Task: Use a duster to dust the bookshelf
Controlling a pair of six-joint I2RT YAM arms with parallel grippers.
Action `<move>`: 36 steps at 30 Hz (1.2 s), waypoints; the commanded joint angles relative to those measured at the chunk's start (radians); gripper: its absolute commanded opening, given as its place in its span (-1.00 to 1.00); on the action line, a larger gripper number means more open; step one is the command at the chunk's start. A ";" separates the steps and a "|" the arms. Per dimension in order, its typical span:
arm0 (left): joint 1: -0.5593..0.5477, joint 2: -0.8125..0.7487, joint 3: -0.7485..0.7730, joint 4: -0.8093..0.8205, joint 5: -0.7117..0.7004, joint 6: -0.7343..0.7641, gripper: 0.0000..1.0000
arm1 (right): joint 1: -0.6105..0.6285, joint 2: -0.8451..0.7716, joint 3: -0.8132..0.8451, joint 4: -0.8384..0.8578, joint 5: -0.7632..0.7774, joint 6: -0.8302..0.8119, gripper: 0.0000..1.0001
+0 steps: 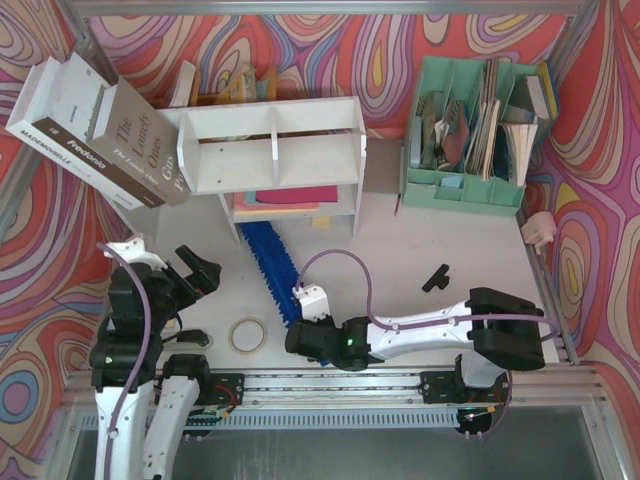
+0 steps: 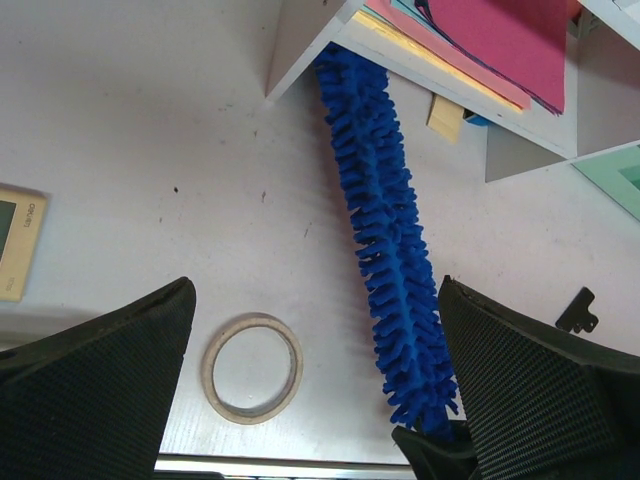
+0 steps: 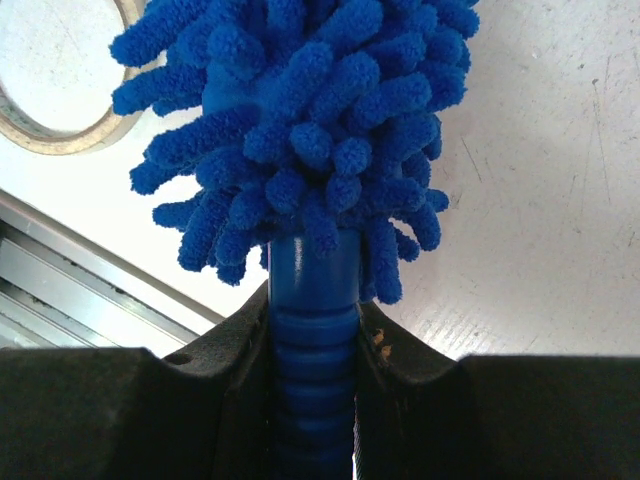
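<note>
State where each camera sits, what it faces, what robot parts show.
Top: above and behind, looking down at table, bookshelf; left arm, right arm show.
Left wrist: over the table, facing duster and tape; open left gripper frames it.
Right wrist: close on duster handle, right gripper shut on it.
All three share duster.

The white book (image 1: 60, 105) reads "MADEMOISELLE" and "Fredonia" along its spine — the grey book (image 1: 135, 140) beside it reads "The Lonely Ones".

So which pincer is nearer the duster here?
Right. The right pincer is shut on the handle end of the duster; the left pincer hangs open off to its left, not touching it.
</note>
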 commanded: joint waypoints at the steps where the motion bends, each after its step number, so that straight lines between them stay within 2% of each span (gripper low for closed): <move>1: 0.005 -0.014 -0.018 0.016 -0.011 0.001 0.97 | 0.008 0.014 0.010 -0.003 0.010 -0.016 -1.00; 9: 0.005 -0.017 -0.017 0.016 -0.016 0.000 0.97 | 0.008 0.018 -0.021 -0.072 0.002 0.031 -1.00; 17: 0.005 -0.027 -0.018 0.014 -0.021 -0.002 0.97 | -0.015 -0.041 -0.037 -0.190 0.112 0.096 -1.00; 21: 0.005 -0.025 -0.018 0.015 -0.021 -0.002 0.97 | -0.017 -0.066 -0.048 -0.179 0.101 0.077 -1.00; 24: 0.005 -0.023 -0.018 0.014 -0.022 -0.002 0.97 | -0.006 -0.060 -0.051 -0.097 0.050 -0.002 -1.00; 30: 0.005 -0.024 -0.018 0.013 -0.028 -0.003 0.97 | 0.065 0.001 0.018 -0.029 0.037 -0.106 -1.00; 36: 0.005 -0.022 -0.018 0.014 -0.029 -0.003 0.97 | 0.077 -0.009 0.003 -0.071 0.062 -0.061 -1.00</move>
